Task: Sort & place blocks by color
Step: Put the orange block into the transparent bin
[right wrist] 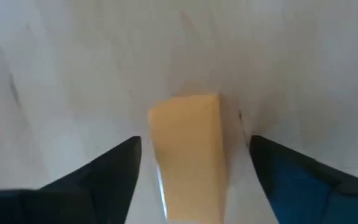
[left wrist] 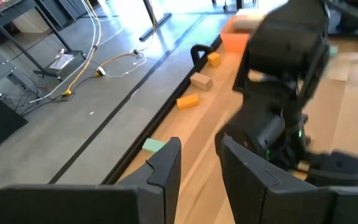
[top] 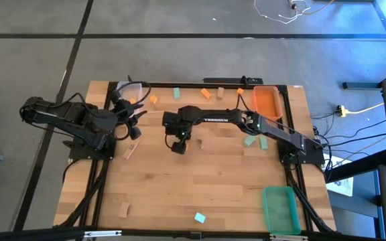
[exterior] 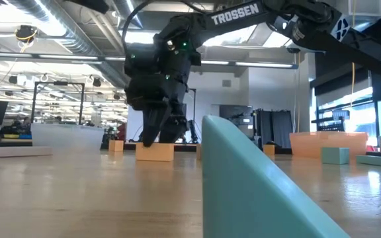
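With the right end effector (right wrist: 191, 162) spread apart astride an orange block (right wrist: 188, 155) on the worktop (top: 200, 187), fingers should be centred, lowered, then closed squarely; left end effector (left wrist: 197, 165) sits part-open, empty.

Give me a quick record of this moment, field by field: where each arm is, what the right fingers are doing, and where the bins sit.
right gripper: low over the table's middle, fingers open, astride a wood block, not gripping it
left gripper: at the table's left side, near the clear bin, nothing between its fingers
orange bin: far right corner
green bin: near right corner
loose blocks: scattered along the far edge and near edge
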You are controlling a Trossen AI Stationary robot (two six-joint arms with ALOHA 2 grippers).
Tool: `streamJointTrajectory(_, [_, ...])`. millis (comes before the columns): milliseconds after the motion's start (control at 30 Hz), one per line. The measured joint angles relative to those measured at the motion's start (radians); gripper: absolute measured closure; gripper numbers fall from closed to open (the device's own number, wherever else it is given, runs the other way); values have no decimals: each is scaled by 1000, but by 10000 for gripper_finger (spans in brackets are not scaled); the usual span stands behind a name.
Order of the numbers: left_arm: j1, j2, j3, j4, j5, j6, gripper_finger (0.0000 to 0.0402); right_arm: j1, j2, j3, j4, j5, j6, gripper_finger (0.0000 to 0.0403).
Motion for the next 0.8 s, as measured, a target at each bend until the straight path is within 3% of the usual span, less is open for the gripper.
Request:
streamJointTrajectory(167, [0, 0, 0, -49, 70, 1, 300, 0, -60, 8, -35, 19, 0, 85])
streamJointTrajectory(500, [3, 1, 0, -103, 256, 5, 300, 32, -349, 10, -52, 288, -29, 84])
streamJointTrajectory(800, [49, 123, 0, -81, 301, 8, 300, 110, -534, 4, -57, 427, -86, 83])
